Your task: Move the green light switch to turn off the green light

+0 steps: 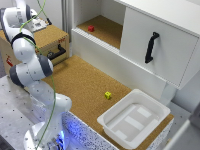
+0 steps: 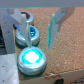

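Cork desk point(image 1: 85, 85): yellow block point(image 1: 108, 95), white tub point(image 1: 134, 120).

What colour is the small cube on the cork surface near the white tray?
Yellow-green cube, seen best in the exterior view.

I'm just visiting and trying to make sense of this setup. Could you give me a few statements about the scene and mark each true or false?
1. The white tray holds a yellow cube. False: the yellow cube lies on the cork surface beside it.
2. A red block sits on the shelf. True.
3. The cabinet door has a black handle. True.
4. The gripper is clamped on a light. False: its fingers stand apart, holding nothing.
5. The nearest round light in the wrist view glows. True.
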Available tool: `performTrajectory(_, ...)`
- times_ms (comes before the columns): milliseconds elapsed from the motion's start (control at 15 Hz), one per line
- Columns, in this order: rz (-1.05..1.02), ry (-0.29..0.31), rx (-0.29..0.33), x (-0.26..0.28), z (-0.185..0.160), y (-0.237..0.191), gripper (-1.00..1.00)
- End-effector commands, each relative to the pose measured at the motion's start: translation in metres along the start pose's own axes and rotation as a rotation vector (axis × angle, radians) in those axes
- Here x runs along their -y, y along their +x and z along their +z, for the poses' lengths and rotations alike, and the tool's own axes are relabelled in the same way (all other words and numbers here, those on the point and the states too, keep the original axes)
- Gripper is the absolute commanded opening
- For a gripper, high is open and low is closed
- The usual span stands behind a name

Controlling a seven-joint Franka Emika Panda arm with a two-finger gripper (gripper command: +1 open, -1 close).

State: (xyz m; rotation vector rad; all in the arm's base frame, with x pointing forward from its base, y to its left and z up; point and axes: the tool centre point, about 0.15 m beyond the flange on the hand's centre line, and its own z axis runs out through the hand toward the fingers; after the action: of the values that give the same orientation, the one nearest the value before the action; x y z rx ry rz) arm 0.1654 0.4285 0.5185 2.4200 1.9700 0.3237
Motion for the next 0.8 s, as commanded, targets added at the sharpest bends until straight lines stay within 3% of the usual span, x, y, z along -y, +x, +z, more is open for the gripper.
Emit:
performTrajectory(0,-0.020,0.046,0.057,0.006,0.009,0.014,-1.00)
performTrajectory(533,-0.061,0.087,0.085,0.000,0.042,0.027,-1.00)
performTrajectory(733,-0.088,0.107,0.122,0.005,0.055,0.026,-1.00)
